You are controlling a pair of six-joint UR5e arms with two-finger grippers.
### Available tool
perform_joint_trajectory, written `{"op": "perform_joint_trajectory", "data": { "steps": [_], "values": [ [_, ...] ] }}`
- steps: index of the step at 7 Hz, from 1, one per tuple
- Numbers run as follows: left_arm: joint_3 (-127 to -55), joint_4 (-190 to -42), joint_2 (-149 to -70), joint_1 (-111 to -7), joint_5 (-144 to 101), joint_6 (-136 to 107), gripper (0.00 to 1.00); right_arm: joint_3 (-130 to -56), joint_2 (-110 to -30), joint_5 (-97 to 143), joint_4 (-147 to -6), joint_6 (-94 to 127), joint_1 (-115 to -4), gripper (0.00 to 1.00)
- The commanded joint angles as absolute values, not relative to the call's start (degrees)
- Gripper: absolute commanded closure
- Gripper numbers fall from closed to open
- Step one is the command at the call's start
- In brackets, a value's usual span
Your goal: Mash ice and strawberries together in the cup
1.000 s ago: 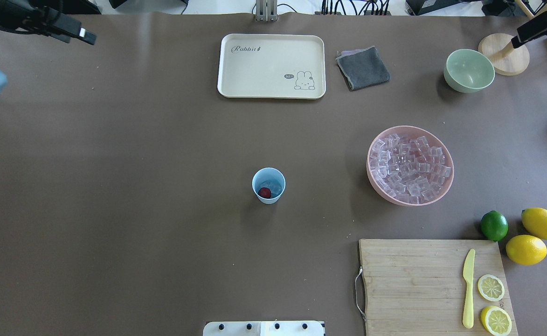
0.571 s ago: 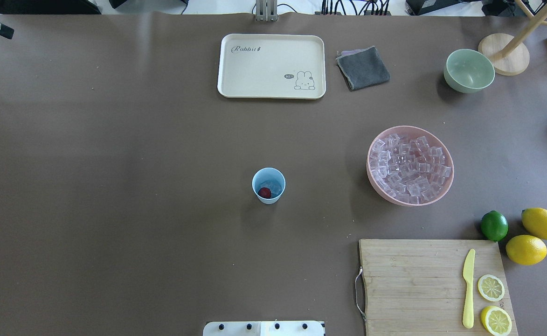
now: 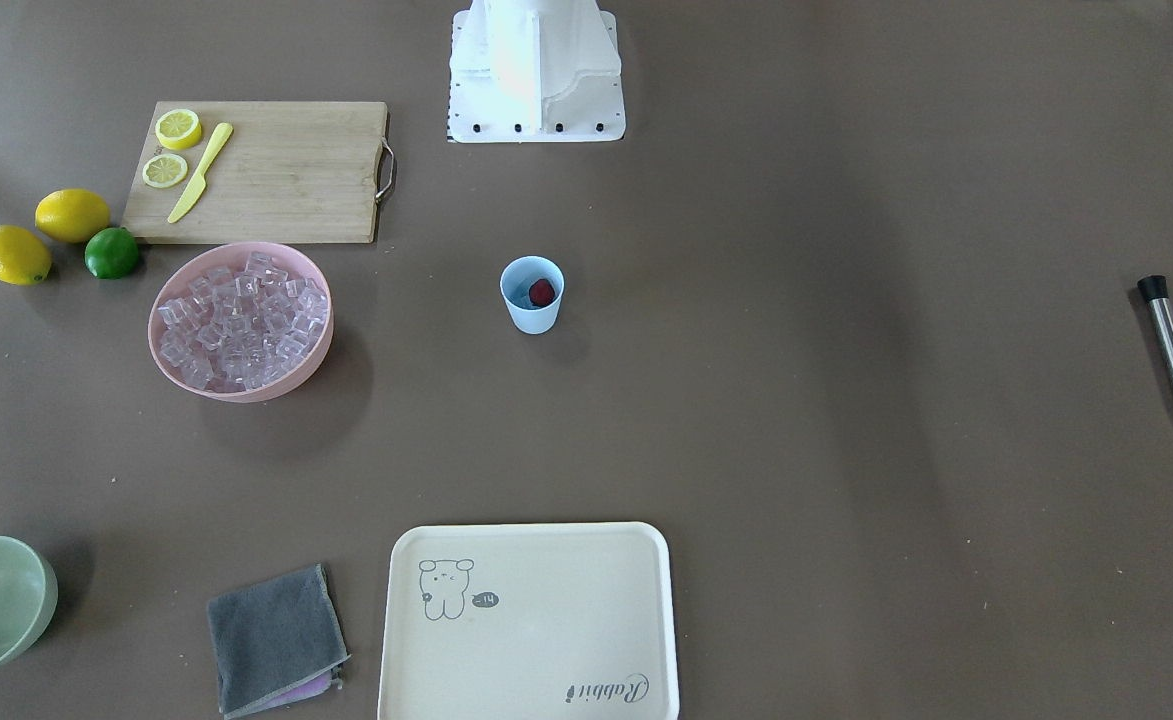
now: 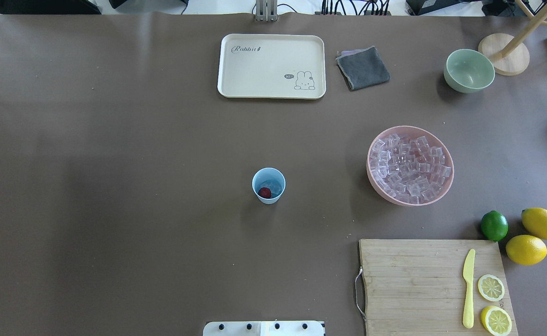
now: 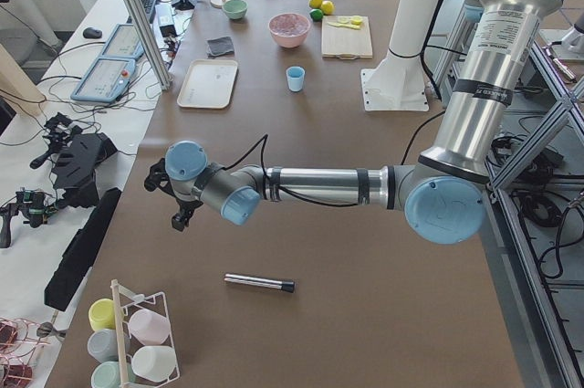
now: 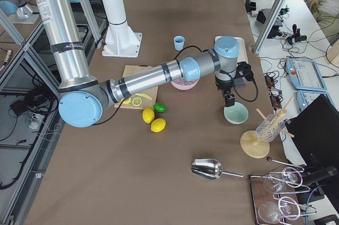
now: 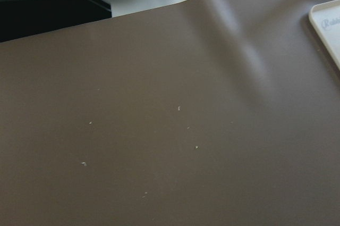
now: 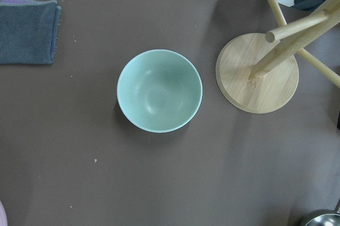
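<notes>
Cup point(image 4: 269, 200); tray point(image 4: 271, 60) lettered "Rabbit"

Saw a light-blue cup point(image 3: 531, 316), red strawberry point(image 3: 542, 291), clear ice point(image 3: 241, 318), pink bowl point(image 3: 246, 389), brown worktop point(image 3: 846, 300), and cream tray point(image 3: 546, 650) printed with a rabbit.

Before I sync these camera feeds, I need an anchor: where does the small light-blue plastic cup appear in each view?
Exterior front-facing: small light-blue plastic cup just above centre.
Overhead exterior: cup just below centre.
Exterior left: cup at upper middle.
Exterior right: cup at upper middle.
Left wrist-mounted: not in it.
Right wrist-mounted: not in it.
Shared landmark: the round pink plastic bowl, near the cup in all four exterior views.
</notes>
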State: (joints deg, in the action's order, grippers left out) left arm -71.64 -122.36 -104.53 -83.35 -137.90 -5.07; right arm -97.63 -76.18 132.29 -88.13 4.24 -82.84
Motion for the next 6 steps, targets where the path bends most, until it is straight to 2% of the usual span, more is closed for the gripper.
{"op": "perform_joint_trajectory", "data": {
  "steps": [1,3,6],
  "values": [
    [-69.00,-122.43,-101.35,-83.32,-136.76,-0.20,0.03,-99.49,-78.30,132.36,-86.94,4.22,-82.79,0.00],
    [-66.72,-121.73,-99.85,-83.06,-136.50,-0.27,0.03,-98.63,-80.86,131.93,-80.89,3.96,-82.71,0.00],
    [-66.71,-121.38,-98.79,-79.74,-135.97,-0.18,0.03,-99.22,-81.82,132.28,-79.20,3.96,-82.79,0.00]
  ]
}}
